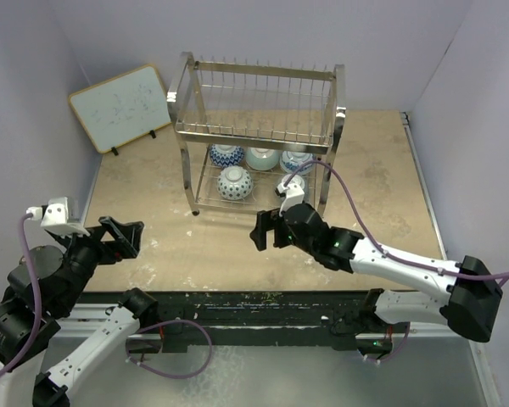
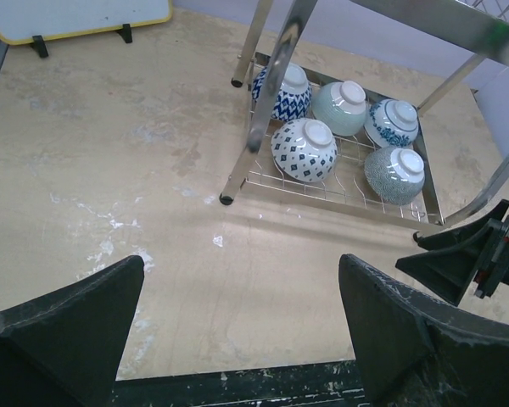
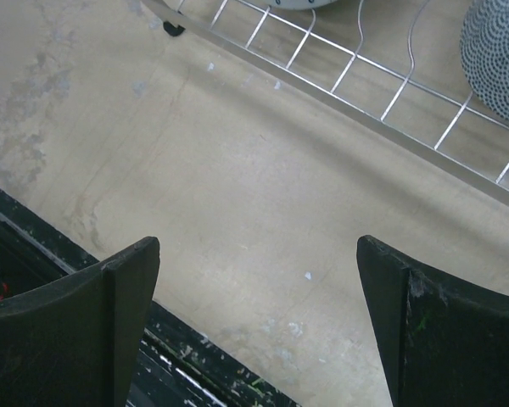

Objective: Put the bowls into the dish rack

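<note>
Five small round ceramic bowls (image 2: 304,149) upturned on the tall silver wire dish rack (image 1: 250,138)'s lower tier, one seemingly half hidden overhead by the right arm (image 1: 390,254), left hand (image 2: 240,280) and right hand (image 3: 259,254) wide, empty, above beige surface (image 1: 195,246)

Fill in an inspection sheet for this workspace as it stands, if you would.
Surface: beige table, scuffed, white specks.
Job's things: five bowls, upside down on the lower tier of the dish rack.
Clutter: whiteboard leaning back left.
Grippers: left gripper open, empty; right gripper open, empty, before the rack.
Cables: purple cables loop off both arms.
Surroundings: pale walls.
</note>
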### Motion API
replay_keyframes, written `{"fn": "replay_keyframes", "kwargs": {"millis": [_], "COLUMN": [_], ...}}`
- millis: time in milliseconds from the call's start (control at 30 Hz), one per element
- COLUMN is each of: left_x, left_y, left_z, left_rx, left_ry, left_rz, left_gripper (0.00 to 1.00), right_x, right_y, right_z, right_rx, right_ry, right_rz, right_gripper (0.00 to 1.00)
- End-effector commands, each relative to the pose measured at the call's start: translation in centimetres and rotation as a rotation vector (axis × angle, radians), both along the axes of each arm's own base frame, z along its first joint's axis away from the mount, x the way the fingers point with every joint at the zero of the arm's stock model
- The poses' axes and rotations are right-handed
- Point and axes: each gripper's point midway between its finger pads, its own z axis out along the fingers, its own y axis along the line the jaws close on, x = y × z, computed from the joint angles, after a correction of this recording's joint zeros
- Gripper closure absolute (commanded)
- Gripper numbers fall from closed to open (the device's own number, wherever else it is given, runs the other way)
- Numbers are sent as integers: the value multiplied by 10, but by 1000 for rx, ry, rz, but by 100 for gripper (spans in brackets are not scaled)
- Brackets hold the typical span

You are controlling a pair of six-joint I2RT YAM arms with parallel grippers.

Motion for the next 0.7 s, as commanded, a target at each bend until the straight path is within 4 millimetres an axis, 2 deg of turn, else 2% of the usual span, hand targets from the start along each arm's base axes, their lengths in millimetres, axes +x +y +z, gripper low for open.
{"fn": "replay_keyframes", "kwargs": {"millis": [0, 167, 367, 467, 667], "left_x": [11, 14, 18, 21, 26], "left_y": [-13, -16, -21, -25, -28], "left_z": [9, 0, -9, -13, -16], "left_rx": [-40, -42, -50, -50, -46], "left_ry": [-29, -11, 5, 13, 20], "left_rz": [-22, -28, -35, -40, -42], "left_gripper": [1, 1, 1, 1, 1], "right_x": [-3, -16, -32, -32, -25], "right_y": [-20, -34, -40, -53, -64], "right_z": [8, 5, 1, -3, 10], "right_rx": [-7, 16, 53, 27, 5], "right_ry": [-21, -6, 9, 9, -34], "right_rz": [-42, -42, -17, -65, -109], "right_gripper": [1, 1, 1, 1, 1]}}
